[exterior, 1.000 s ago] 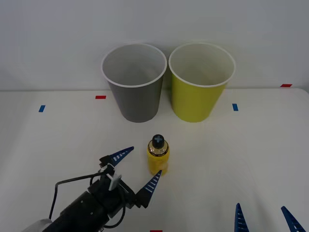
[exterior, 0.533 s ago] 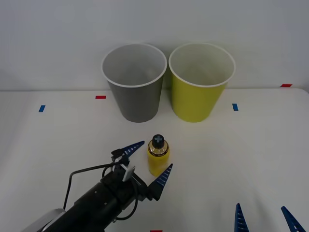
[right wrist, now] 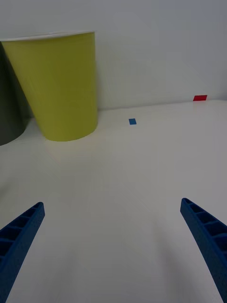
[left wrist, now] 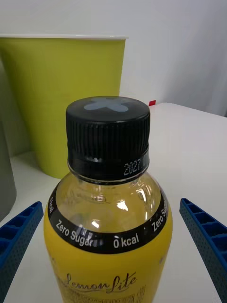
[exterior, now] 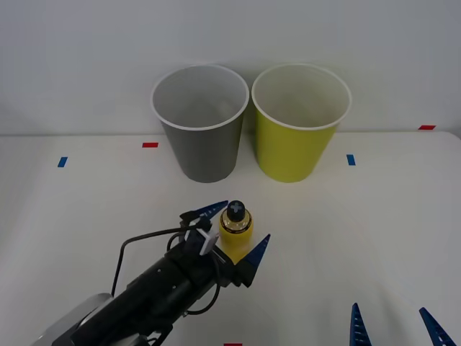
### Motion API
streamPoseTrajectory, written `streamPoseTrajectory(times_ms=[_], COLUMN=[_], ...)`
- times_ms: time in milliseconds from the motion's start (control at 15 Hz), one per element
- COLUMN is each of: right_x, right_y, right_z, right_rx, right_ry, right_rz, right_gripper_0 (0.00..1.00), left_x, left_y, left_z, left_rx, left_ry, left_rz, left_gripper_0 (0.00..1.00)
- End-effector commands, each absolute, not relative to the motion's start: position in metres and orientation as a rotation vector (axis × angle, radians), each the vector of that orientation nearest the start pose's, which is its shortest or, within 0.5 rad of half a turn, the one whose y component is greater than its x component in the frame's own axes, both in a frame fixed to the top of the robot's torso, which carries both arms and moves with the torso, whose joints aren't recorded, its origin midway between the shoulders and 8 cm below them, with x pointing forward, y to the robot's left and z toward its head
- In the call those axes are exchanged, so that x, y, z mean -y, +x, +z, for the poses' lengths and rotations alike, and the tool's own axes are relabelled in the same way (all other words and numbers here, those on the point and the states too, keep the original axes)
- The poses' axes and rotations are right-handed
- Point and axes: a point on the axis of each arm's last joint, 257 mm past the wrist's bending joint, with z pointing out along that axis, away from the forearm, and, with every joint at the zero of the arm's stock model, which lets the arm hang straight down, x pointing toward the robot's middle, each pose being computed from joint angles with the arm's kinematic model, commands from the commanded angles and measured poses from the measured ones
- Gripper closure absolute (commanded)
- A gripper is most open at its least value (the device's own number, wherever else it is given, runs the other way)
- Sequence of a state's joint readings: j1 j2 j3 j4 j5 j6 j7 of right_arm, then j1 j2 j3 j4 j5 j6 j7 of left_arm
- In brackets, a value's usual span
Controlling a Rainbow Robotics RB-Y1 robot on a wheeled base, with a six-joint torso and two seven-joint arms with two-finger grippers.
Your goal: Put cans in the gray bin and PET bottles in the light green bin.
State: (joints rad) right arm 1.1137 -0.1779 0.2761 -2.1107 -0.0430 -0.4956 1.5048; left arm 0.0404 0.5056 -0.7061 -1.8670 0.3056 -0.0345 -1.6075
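The small PET bottle (exterior: 235, 232) has a yellow body of clear plastic, a black ribbed screw cap bearing a pale grey cross, and a black band around its shoulder. It stands upright on the white table (exterior: 374, 216), in front of the two bins and well apart from them, roughly level with the gap between them.

Half a second ago the left gripper (exterior: 236, 229) sat just short of the bottle, with its blue ribbed fingertips reaching only the bottle's near side. It has since pushed forward, and its spread fingers (exterior: 210, 210) now flank the bottle, one on each side. In the left wrist view there is a clear gap between each finger and the bottle, so nothing is clamped. The bottle and both bins have not shifted.

On the bottle, the shoulder band reads "Zero Sugar" and "0 kcal", the cap's lower ring carries "2027", and script on the yellow label reads "Lemon Lite".

Behind the bottle stand the round tapered gray bin (exterior: 202, 144) with its white rim and, just beside it on the right, the same-shaped light green bin (exterior: 297, 148). Small red and blue tape marks dot the table. The right gripper (exterior: 395, 326) waits at the table's near right edge, fingers apart and holding nothing.
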Motion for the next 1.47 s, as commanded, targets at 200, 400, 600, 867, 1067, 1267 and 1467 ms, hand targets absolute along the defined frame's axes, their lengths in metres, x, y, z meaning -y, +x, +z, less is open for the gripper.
streamPoseTrajectory(times_ms=[200,400,600,867,1067,1267,1467], right_x=[0.240,0.240,0.240,0.240,0.240,0.240,0.240], right_y=[0.230,0.230,0.230,0.230,0.230,0.230,0.230], right_z=[-0.248,-0.248,-0.248,-0.248,-0.248,-0.248,-0.248], right_rx=[-1.617,-1.617,-1.617,-1.617,-1.617,-1.617,-1.617], right_ry=[0.101,0.101,0.101,0.101,0.101,0.101,0.101], right_rz=[0.021,0.021,0.021,0.021,0.021,0.021,0.021], right_gripper_0=[0.00,0.00,0.00,0.00,0.00,0.00,0.00], left_x=[0.007,0.008,0.008,0.011,0.006,-0.009,-0.030], left_y=[0.397,0.398,0.398,0.397,0.398,0.394,0.384], left_z=[-0.226,-0.227,-0.227,-0.229,-0.209,-0.178,-0.146], left_rx=[-1.499,-1.502,-1.502,-1.529,-1.596,-1.663,-1.730], left_ry=[0.642,0.640,0.638,0.645,0.685,0.740,0.779], left_rz=[-0.519,-0.519,-0.520,-0.521,-0.490,-0.423,-0.343], left_gripper_0=[1.00,1.00,1.00,1.00,1.00,1.00,1.00])
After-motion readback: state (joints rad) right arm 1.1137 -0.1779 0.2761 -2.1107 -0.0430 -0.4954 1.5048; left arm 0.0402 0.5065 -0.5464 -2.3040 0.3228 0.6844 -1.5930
